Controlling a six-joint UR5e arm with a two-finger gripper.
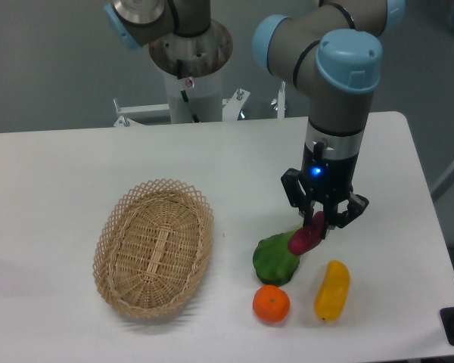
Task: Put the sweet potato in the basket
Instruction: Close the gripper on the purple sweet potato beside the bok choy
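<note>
Gripper [318, 221] pointing down at a tilt over the right half of the table [60, 166] — I see its jaws closed on the sweet potato [306, 236], which hangs tilted from the fingers, its lower end over the top edge of a green vegetable [275, 260]. Whether the two touch I cannot tell. Just in front of the green one sits an orange [271, 304], and to its right lies a yellow vegetable [332, 290], upright in my view. The basket [153, 246] rests well to the left — nothing in it.
</note>
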